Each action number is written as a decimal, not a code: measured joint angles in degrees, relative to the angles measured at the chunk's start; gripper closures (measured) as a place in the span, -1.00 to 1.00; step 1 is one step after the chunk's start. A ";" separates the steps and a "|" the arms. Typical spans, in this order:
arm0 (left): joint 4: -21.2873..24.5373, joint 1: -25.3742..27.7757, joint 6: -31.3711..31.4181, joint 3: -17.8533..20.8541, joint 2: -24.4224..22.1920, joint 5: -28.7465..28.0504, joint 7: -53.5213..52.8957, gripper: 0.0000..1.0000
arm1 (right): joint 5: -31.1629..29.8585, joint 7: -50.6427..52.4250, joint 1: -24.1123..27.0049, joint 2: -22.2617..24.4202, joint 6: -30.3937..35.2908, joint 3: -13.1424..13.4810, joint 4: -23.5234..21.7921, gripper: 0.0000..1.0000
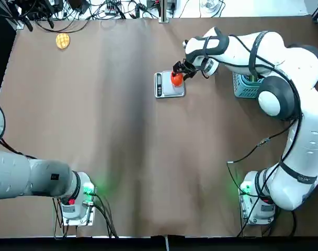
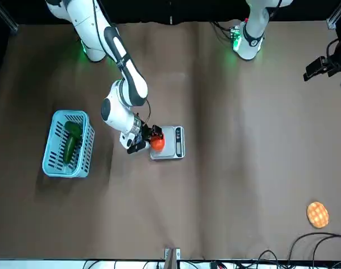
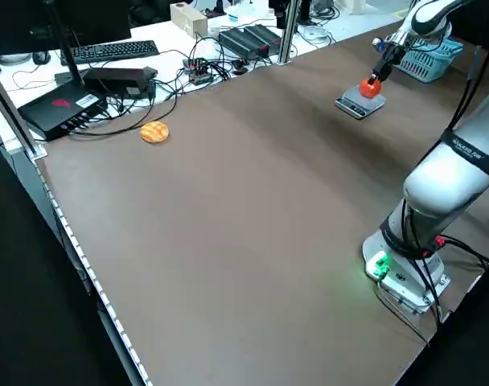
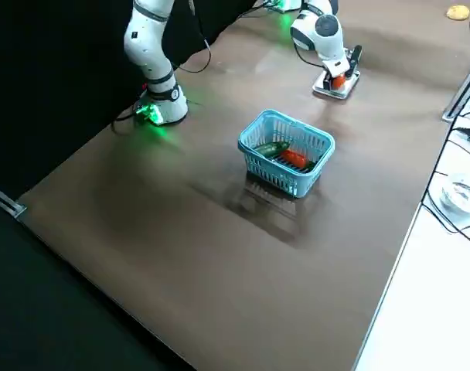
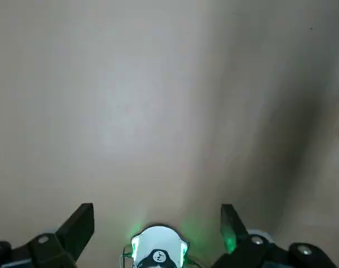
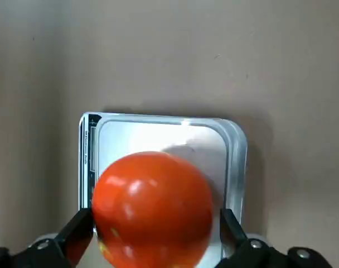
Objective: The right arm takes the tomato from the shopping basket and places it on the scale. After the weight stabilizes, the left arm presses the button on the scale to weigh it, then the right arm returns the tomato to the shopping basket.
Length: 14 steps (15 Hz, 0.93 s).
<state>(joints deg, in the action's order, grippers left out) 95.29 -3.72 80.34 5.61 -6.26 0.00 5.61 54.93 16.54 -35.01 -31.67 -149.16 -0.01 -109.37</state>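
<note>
The tomato rests on the silver scale, toward the side away from its dark control strip. My right gripper reaches over the scale with its fingers on either side of the tomato. It stands open, and a thin gap shows at one finger. The light-blue shopping basket sits to the right of the scale, partly under the right arm. My left gripper is open over bare table, far from the scale.
The basket holds a green vegetable and a red item. A flat yellow-orange round item lies at the far left. Cables and boxes line the far edge beyond the table.
</note>
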 joint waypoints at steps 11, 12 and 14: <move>0.00 -0.18 0.00 -0.09 0.00 0.00 0.03 -1.00 | 0.04 0.25 0.05 -0.38 -0.20 -0.05 0.76 -0.82; 0.00 -0.18 0.00 -0.09 0.00 0.00 0.03 -1.00 | 0.05 0.24 0.08 -0.20 -0.37 0.00 1.11 -0.82; 0.00 -0.19 0.00 -0.09 0.00 0.00 0.03 -1.00 | 0.05 -0.28 0.14 1.14 -0.52 0.27 1.76 -0.82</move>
<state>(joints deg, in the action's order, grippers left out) 95.29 -3.90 80.34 5.52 -6.26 0.00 5.64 54.98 16.26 -34.87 -30.53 -149.67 0.25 -107.61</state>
